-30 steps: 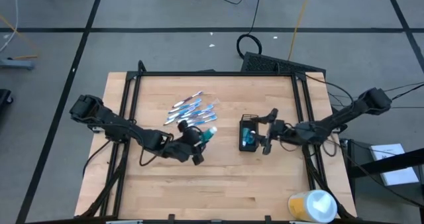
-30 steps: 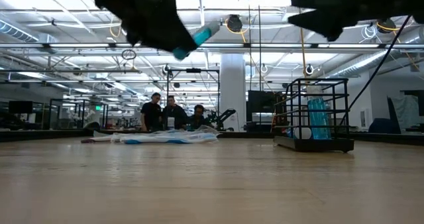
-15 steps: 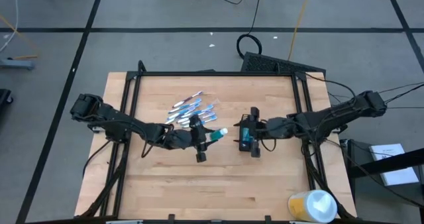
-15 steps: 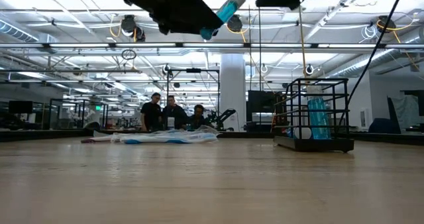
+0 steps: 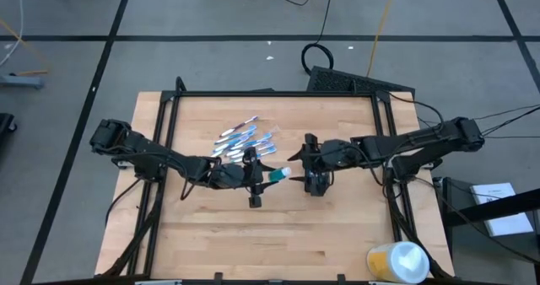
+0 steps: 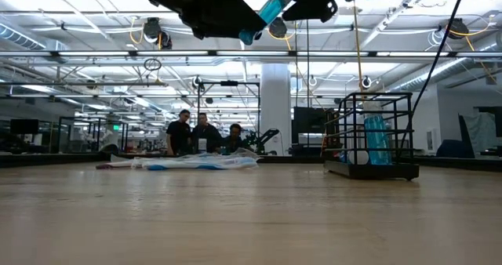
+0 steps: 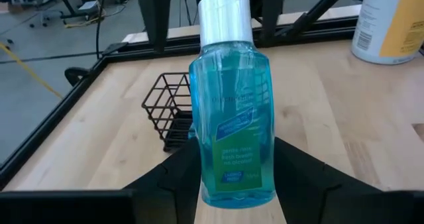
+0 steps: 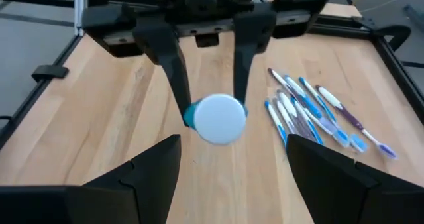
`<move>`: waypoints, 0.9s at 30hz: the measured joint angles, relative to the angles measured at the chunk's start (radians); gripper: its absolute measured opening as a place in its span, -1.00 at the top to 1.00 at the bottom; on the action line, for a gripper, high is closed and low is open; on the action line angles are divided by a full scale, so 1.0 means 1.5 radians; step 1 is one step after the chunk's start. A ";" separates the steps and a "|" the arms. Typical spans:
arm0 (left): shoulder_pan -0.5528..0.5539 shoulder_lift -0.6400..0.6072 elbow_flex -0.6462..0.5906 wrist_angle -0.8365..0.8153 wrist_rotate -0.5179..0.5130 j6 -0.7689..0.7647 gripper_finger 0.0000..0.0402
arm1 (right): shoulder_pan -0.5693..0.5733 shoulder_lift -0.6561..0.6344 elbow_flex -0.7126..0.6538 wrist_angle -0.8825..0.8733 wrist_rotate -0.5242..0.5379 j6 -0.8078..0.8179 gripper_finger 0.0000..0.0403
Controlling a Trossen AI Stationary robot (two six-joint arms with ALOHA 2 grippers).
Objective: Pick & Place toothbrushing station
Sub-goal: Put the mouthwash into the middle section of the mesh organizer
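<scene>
My left gripper (image 5: 256, 174) is shut on a clear blue bottle (image 5: 278, 174) with a white cap (image 7: 225, 15), held high above the table's middle; the low view (image 6: 269, 10) shows it too. My right gripper (image 5: 300, 161) is open and faces the cap (image 8: 220, 120), its fingers standing on either side of it and apart from it. The black wire cup (image 7: 169, 108) stands on its base on the table, partly under my right gripper, with a blue bottle (image 6: 375, 138) inside. Several blue-and-white toothbrushes (image 5: 246, 139) lie flat at the far left of the middle. My left gripper pinches the bottle's lower body near its base (image 7: 207, 174) between its two fingers. The fingers come about level from the table's left and lie along the bottle. The bottle is lifted clear, its cap end pointing toward the right arm and tilted a little upward.
A yellow-and-white tub (image 5: 396, 262) stands at the table's near right corner. A black frame (image 5: 169, 108) runs around the table's edges. People (image 6: 200, 132) stand in the room beyond the far edge.
My left gripper has risen and gone a little toward the table's right edge, carrying the bottle up and turning its cap toward the right arm. My right gripper has gone from beside the cup toward the table's left, up to the bottle's cap, staying open.
</scene>
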 joint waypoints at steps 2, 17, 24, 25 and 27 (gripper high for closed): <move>0.000 0.000 0.000 0.000 0.000 0.000 0.19 | -0.002 0.000 0.000 0.007 0.000 0.000 -0.32; 0.009 0.000 0.000 -0.001 0.000 -0.009 0.19 | -0.002 0.010 0.000 0.035 0.001 0.000 -0.31; 0.009 0.000 0.000 -0.006 0.000 -0.018 0.19 | -0.009 0.020 0.000 0.038 -0.014 0.000 -0.15; 0.009 0.000 0.000 -0.007 0.000 -0.020 0.19 | -0.010 0.019 0.000 0.044 -0.018 0.000 -0.12; 0.009 0.000 0.000 -0.009 0.000 -0.020 0.19 | -0.010 0.019 0.001 0.048 -0.030 0.000 -0.07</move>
